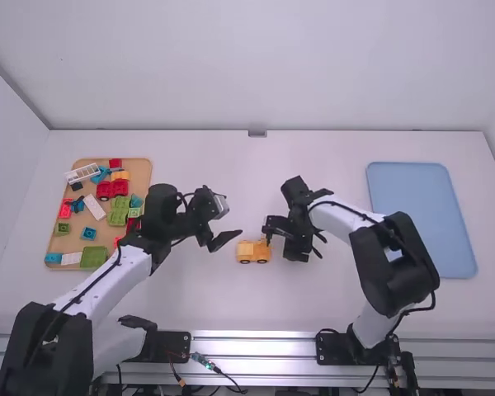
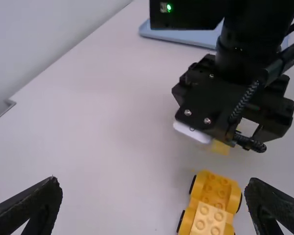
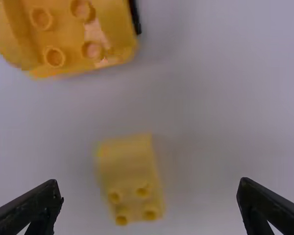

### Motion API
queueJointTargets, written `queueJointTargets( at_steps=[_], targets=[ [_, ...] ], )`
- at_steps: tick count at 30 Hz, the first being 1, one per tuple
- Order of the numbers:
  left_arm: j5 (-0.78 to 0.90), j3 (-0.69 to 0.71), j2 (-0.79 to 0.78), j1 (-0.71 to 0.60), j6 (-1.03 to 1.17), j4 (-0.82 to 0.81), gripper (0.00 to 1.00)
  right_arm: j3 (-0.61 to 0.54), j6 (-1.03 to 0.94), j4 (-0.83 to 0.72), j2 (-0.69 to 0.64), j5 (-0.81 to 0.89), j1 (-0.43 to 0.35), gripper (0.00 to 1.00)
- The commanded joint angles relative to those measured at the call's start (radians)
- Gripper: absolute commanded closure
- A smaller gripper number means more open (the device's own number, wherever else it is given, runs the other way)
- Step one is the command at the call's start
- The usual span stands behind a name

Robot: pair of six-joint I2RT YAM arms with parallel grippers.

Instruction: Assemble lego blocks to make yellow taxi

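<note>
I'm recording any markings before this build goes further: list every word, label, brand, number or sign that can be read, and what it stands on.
None can be read.
Yellow plastic wheeled car base: studs, no readable text.
Yellow plastic block with four studs: no readable text.
Light-blue rectangular tray: no readable text.
Coloured plastic bricks on the tan board: too small to tell.

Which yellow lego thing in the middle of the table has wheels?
The bigger one, the yellow car: black wheels show at its sides. The small yellow block near it shows none.
</note>
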Motion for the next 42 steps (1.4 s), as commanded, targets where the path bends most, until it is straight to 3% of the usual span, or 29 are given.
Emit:
queueJointTargets(
  at_steps=[1, 24, 31, 32, 36, 42],
  targets=[
    [0.007, -0.005, -0.014, 0.000, -0.006, -0.002, 0.01, -0.025, -0.016, 0.005, 0.014, -0.023, 0.004, 0.05],
    [0.009, -0.005, -0.014, 0.000, -0.006, -0.015, 0.01, -0.087, 0.019, 0.131, 0.014, -0.026, -0.030, 0.10],
    [0.009, -0.005, -0.014, 0.005, -0.006, -0.015, 0.01, -0.087, 0.018, 0.127, 0.014, -0.033, -0.034, 0.25],
    [0.009, -0.005, -0.014, 0.003, -0.006, -0.015, 0.01, -0.087, 0.018, 0.126, 0.014, -0.034, -0.034, 0.32],
    [0.009, -0.005, -0.014, -0.003, -0.006, -0.015, 0.01, -0.087, 0.017, 0.127, 0.014, -0.042, -0.034, 0.46],
    [0.009, -0.005, -0.014, -0.002, -0.006, -0.020, 0.01, -0.086, 0.011, 0.124, 0.014, -0.048, -0.034, 0.55]
  ],
)
